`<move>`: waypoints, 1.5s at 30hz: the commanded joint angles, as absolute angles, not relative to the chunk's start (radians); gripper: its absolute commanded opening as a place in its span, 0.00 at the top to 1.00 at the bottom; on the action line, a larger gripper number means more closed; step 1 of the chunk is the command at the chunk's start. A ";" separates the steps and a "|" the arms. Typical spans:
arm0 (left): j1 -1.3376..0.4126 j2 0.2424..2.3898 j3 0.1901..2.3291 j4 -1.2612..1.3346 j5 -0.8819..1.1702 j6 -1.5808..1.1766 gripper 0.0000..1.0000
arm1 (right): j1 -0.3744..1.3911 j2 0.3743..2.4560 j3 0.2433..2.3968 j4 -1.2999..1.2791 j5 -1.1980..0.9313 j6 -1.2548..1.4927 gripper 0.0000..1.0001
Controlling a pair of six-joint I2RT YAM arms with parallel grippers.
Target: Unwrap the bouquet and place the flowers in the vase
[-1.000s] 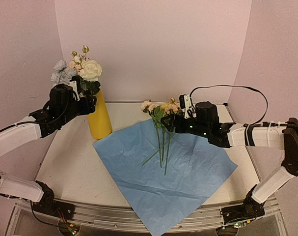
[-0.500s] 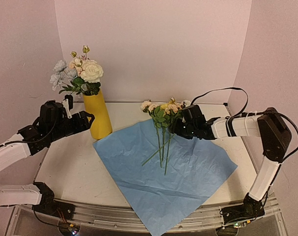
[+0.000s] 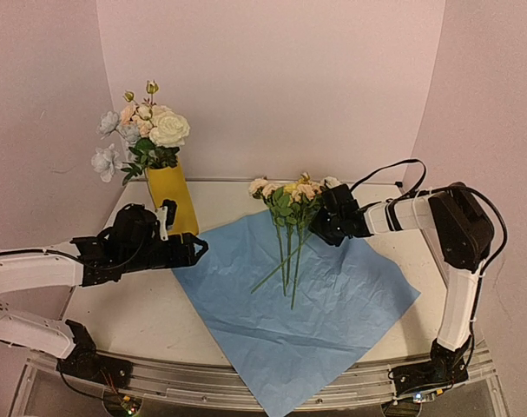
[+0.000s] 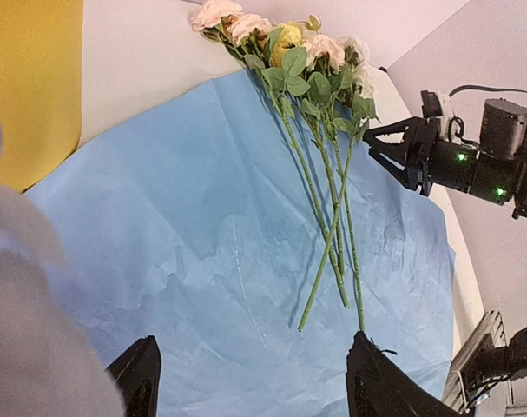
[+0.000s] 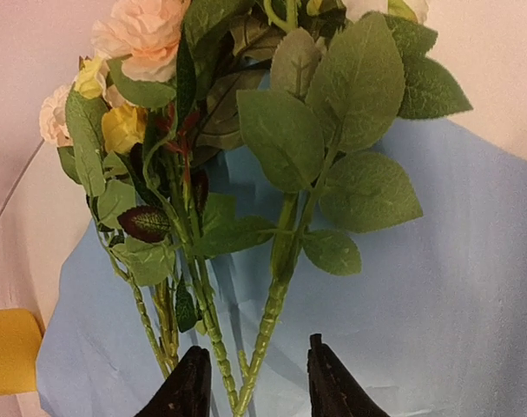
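Left pincer has left the vase, gaping empty; my right pincer straddles the remaining flowers, half-closed, blue paper already unwrapped.

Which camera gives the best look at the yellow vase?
The top external view: it shows the vase nearly whole, upright, with blooms in it. The left wrist view catches only a yellow patch of it at its left edge; the right wrist view only a yellow corner, bottom left.
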State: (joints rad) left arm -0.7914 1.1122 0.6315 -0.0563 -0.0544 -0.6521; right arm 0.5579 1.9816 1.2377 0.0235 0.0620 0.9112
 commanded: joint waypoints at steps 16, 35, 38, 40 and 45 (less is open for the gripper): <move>-0.802 1.001 0.607 0.057 -0.102 -0.628 0.25 | 0.565 2.085 1.263 0.102 -0.049 1.011 0.92; -0.803 0.615 0.680 -0.277 -0.490 -0.672 0.23 | 0.565 1.813 1.112 0.094 0.101 0.973 1.00; -0.802 0.583 0.662 -0.301 -0.531 -0.719 0.24 | 0.566 1.803 1.112 0.094 0.100 0.964 1.00; -0.802 0.573 0.658 -0.293 -0.495 -0.720 0.23 | 0.566 1.791 1.111 0.095 0.089 0.934 1.00; -0.804 0.592 0.706 -0.188 -0.277 -0.578 0.26 | 0.575 1.726 1.086 0.113 0.093 0.850 1.00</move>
